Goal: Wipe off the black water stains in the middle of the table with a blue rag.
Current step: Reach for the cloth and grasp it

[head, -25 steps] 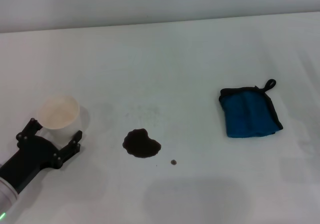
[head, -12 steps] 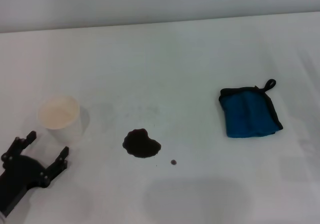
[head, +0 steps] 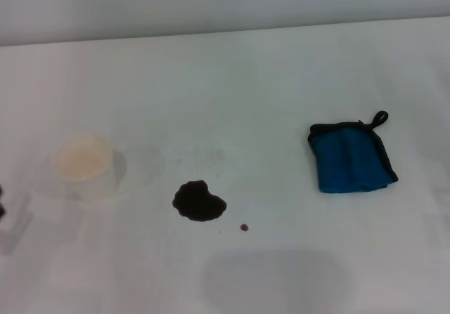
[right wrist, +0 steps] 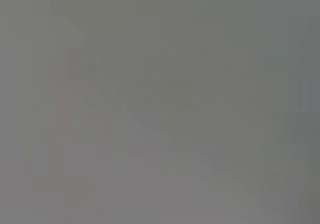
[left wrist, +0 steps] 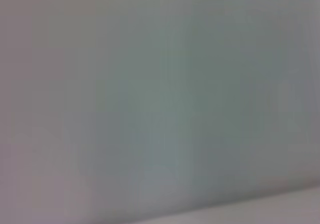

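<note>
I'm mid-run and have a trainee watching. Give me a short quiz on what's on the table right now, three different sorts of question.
1. True or false: the blue rag lies on top of the black water stains.
2. Which stands on the robot's left side of the table? A) the pale cup B) the rag C) nothing
3. Fill in: the tiny dark dot lies apart from the blotch, on the side towards the ____.

Key: 1 false; 2 A; 3 rag.

head camera looks forward and down from above onto the table (rag, stains and cup all in frame). the right wrist camera shows only featureless grey, the left grey with a slanting edge at the bottom, sharing nothing recognisable.
</note>
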`<state>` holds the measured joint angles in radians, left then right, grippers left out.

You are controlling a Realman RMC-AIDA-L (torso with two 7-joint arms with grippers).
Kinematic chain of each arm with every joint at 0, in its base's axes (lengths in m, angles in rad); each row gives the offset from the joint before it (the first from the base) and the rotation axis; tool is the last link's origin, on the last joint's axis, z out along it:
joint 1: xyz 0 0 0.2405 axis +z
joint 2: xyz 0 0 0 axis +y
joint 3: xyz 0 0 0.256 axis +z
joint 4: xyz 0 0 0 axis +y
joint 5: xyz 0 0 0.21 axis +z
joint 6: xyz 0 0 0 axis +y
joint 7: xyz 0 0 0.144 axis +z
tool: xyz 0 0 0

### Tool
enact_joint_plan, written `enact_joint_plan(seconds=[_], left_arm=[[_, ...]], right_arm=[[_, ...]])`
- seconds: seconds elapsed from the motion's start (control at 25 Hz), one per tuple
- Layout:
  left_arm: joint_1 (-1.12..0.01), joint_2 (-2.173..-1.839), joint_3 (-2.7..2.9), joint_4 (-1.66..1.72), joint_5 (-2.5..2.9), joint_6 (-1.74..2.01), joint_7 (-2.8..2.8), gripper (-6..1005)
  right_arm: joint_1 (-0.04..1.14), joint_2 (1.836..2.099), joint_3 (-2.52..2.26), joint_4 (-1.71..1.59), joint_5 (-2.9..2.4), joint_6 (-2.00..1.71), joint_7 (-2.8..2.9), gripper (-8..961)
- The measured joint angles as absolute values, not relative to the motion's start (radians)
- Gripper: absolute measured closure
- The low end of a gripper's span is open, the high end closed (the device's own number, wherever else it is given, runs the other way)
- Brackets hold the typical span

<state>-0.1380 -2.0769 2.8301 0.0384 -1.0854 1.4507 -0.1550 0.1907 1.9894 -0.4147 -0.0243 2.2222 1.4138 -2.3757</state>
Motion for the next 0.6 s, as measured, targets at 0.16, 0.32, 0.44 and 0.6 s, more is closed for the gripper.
enact_joint_plan(seconds=[0.16,0.32,0.44,0.6], left_arm=[[-0.125,-2.077,2.83,0.03,-1.178,1.524,-0.155,119],[-0.137,-2.074,2.83,0.014,-1.218,1.547,-0.155,119],[-0.159,-2.073,2.83,-0.007,-1.222,1.547,-0.156,119],[-0.188,-2.073,2.83,-0.022,-1.223,1.547,-0.156,119]], right_arm=[[0.158,1.979,-0.432,-0.156,2.187,1.336,-1.959,87],[0.151,1.944,-0.443,-0.257,2.05,1.289,-1.567,88],[0.175,1.891,-0.469,-0.307,1.897,1.296,-1.279,111],[0.225,1.838,-0.536,-0.411,1.687,1.353,-1.011,156]])
